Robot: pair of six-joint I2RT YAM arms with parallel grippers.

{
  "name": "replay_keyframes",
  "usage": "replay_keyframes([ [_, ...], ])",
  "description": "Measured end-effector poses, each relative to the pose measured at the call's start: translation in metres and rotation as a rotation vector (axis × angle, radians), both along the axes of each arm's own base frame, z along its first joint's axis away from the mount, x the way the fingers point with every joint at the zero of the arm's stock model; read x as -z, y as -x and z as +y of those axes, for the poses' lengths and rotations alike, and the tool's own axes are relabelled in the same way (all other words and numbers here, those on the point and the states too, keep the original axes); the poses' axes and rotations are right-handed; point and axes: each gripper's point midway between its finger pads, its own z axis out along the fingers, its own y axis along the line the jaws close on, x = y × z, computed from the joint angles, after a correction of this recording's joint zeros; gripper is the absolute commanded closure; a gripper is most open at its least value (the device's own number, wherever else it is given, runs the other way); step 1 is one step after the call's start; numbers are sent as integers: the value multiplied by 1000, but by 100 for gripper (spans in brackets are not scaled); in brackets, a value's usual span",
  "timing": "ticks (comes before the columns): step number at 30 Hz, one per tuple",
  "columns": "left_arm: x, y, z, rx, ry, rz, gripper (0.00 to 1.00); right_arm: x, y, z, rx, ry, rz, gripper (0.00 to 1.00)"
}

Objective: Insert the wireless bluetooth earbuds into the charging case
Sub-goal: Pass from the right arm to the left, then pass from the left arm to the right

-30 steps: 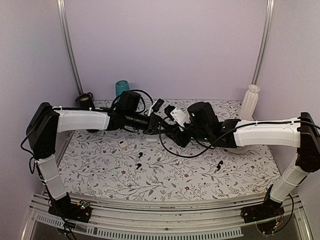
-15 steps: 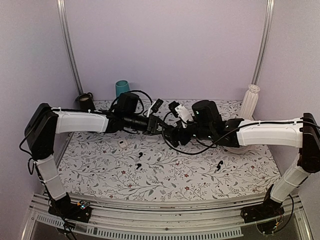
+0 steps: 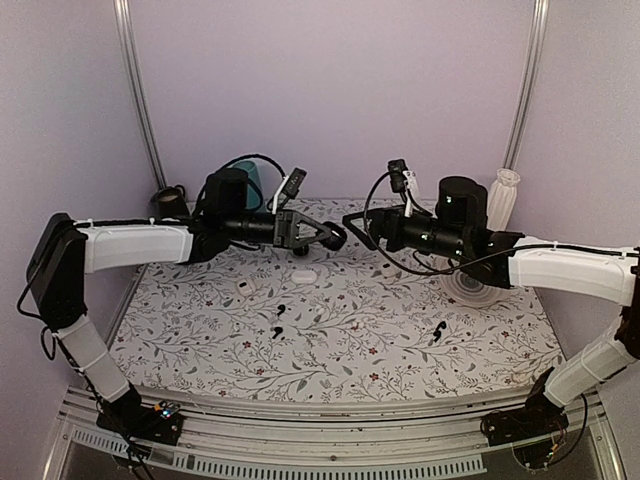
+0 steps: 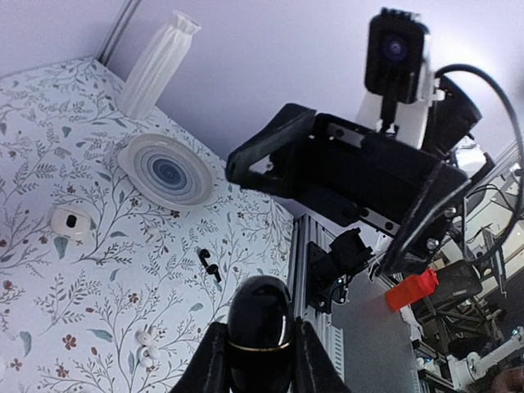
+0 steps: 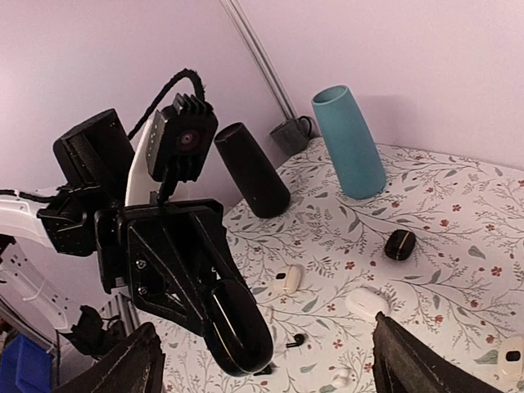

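- The left gripper [image 3: 318, 234] is seen clamped on the charging case [image 4: 260, 323], a glossy black oval pebble, which is gripped by its two sides between the fingers.
- The case is held in the air above the middle of the back half of the floral-patterned table [image 3: 200, 350]; its lid appears shut.
- The right gripper [image 3: 360, 226] is seen released, its jaws spread wide with nothing between them. It is raised just beside the held case, facing it, and is not touching it.
- Two black earbuds [image 3: 281, 308] are seen lying on the table, near each other, in front of the left gripper and well apart from the case.
- Two more black earbuds are seen on the right side of the table, in front of a round ribbed plate [image 3: 478, 292].
- Two white earbud cases [image 3: 245, 288] are placed on the table below the left arm.
- A teal cup [image 5: 348, 143], a black cylinder [image 5: 252, 169] and a dark mug [image 5: 291, 131] are stood at the back left; a white ribbed vase [image 3: 503, 200] is stood at the back right.
- A smaller black case [image 5: 399, 244] is seen lying in front of the teal cup.
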Motion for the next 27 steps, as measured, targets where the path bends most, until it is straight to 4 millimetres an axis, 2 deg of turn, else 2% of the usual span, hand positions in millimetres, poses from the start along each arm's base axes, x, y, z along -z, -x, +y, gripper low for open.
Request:
replay_keyframes([
  [8,-62,27,12,65,104,-200,100,-22,19,7,-198,-116,68,28],
  [10,-70,32,14,79,118,-233,100,-27,27,10,-255,-128,65,31],
  [18,-70,39,13,110,118,-257,100,-33,46,33,-416,-129,48,43],
  [27,-70,44,10,125,121,-260,100,-32,53,45,-461,-117,29,68],
])
